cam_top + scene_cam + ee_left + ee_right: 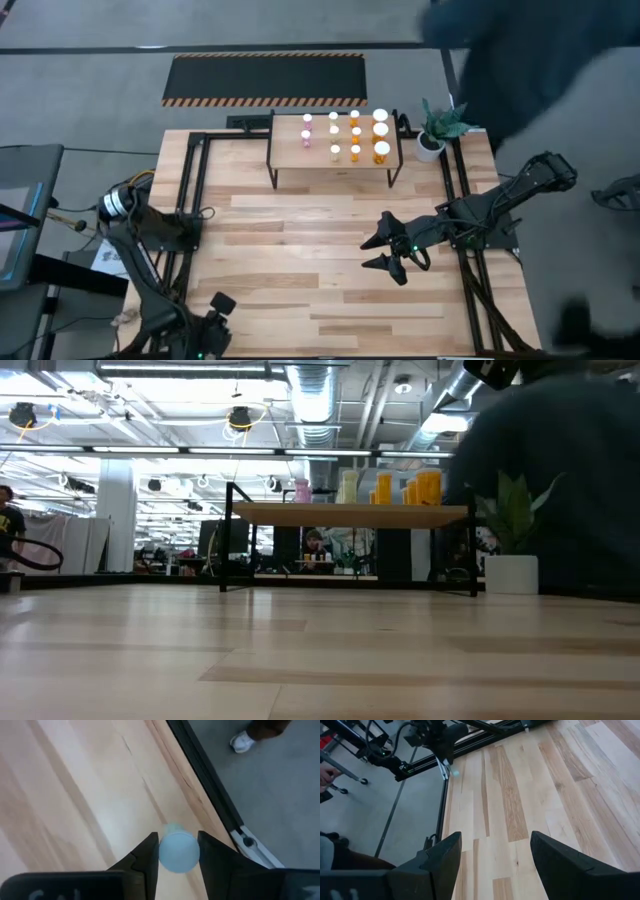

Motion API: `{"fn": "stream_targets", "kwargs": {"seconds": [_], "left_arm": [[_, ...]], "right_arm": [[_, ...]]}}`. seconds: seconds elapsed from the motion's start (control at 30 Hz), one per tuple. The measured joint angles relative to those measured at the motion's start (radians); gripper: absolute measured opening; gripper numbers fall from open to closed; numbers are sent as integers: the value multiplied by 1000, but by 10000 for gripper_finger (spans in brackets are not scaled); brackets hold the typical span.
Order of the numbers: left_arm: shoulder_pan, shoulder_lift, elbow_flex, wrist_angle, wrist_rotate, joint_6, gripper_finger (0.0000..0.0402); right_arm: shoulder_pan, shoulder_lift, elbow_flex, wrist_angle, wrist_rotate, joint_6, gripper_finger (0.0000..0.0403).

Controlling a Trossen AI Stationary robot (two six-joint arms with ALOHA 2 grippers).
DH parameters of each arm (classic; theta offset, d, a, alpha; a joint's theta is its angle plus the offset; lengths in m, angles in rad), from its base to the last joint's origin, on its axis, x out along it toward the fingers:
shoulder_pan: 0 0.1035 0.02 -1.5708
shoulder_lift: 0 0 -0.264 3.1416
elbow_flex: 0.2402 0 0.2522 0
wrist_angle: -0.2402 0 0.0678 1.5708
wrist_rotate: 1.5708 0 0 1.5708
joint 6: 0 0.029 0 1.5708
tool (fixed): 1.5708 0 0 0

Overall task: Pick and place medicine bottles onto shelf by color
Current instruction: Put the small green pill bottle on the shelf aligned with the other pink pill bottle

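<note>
My left jaws (pixel 177 852) hold an upright white-capped bottle (pixel 178 851), lifted off the table, at the worktop's (pixel 75 795) near-left edge; my right jaws (pixel 492 855) gape empty mid-worktop.

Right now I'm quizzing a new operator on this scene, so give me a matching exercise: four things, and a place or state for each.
Things:
1. left gripper
2. right gripper
3. shelf
4. plant pot

Places or states:
A. open and empty, over the table's middle right
B. far right corner, beside the shelf
C. near left edge, around a pale-capped bottle
D. far side, orange and pink bottles on top

Pairs: 1-C, 2-A, 3-D, 4-B
</note>
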State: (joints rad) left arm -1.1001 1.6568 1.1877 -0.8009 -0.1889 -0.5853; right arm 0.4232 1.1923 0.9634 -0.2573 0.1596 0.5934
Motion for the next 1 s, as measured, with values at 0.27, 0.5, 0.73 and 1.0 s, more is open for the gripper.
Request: {"fn": "stream_targets", "kwargs": {"seconds": [0.27, 0.5, 0.73, 1.0], "left_arm": [[224, -163, 0, -59, 68, 31, 100], [559, -293, 42, -78, 151, 123, 100], [886, -265, 205, -157, 157, 382, 100], [1191, -140, 413, -227, 158, 631, 100]], "right_arm": [[17, 0, 0, -10, -1, -15, 260], [30, -3, 0, -30, -1, -21, 260], [24, -19, 0, -86, -2, -26, 260], [5, -48, 1, -87, -2, -26, 260]]}}
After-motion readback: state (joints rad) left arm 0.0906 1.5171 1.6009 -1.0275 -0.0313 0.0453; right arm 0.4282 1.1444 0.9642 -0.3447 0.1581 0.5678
